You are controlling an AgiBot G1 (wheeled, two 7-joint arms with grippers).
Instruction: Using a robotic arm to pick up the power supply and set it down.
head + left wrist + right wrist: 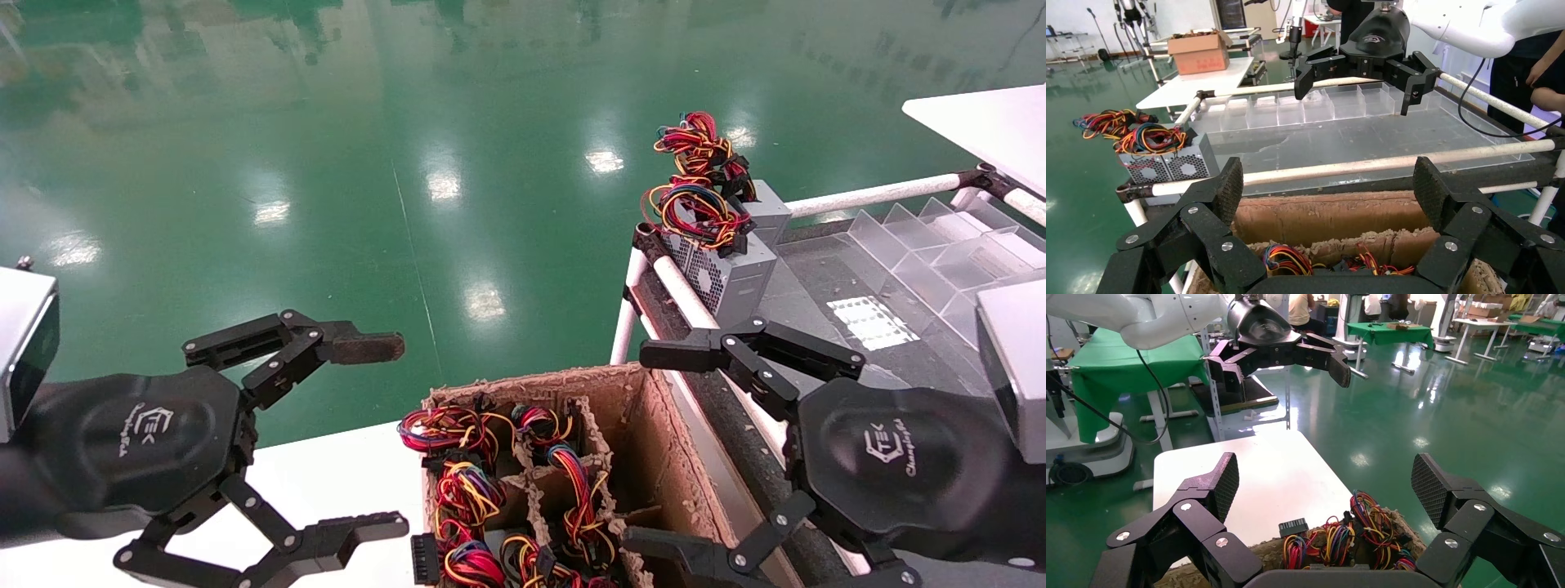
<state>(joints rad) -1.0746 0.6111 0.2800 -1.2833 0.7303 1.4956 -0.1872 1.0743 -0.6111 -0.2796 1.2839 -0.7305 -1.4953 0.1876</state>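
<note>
Two silver-grey power supplies [731, 282] with perforated vents and red, yellow and black wire bundles stand on the cart's far-left corner; the left wrist view shows them too [1168, 166]. A torn cardboard box [654, 441] below my grippers holds several more wire bundles [1352, 536]. My right gripper [637, 445], all black, hovers open over the box's right side with nothing between its fingers [1428, 487]. It is well short of the two power supplies on the cart. My left gripper [400, 437], with a worn brownish pad, hangs open left of the box.
The cart [817, 269] has a dark mat, white tube rails [674, 282] and clear plastic dividers [940, 245] at its far side. A white table [327, 482] lies under my left gripper. Another white tabletop [989, 122] is at the far right. Green floor lies beyond.
</note>
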